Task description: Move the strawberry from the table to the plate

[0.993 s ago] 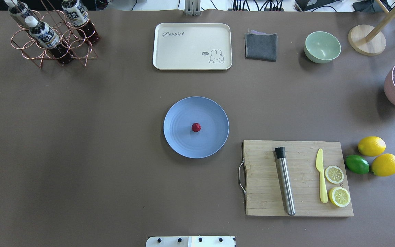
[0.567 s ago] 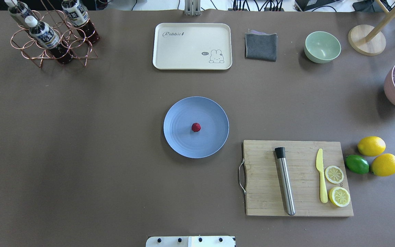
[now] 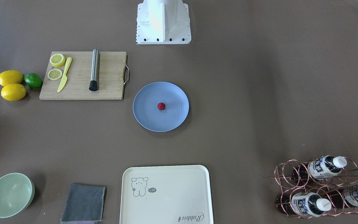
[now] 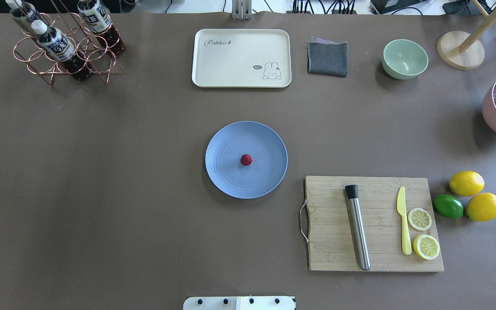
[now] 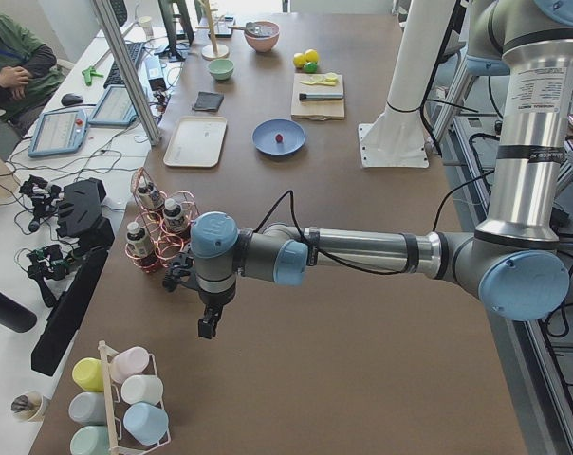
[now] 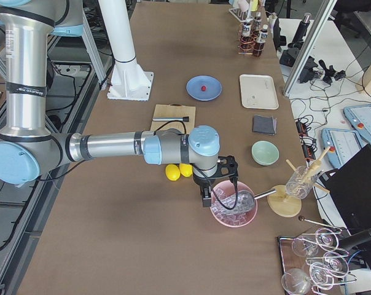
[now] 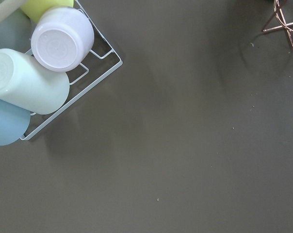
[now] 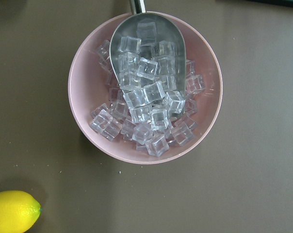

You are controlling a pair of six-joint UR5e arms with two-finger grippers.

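Strawberry [image 4: 246, 159] sits near the middle of the plate [image 4: 226, 183], exactly where it lay a second ago, and nothing on the table [image 4: 123, 181] has shifted, so I'd call the job done. The left gripper [image 5: 207, 329] hangs by the cup rack [image 5: 125, 403] and the right gripper [image 6: 206, 198] over the pink ice bowl [image 6: 238, 215], each at a far end; open or closed, I cannot tell. Bare table rings the plate, the cutting board [image 4: 330, 241] nearest.
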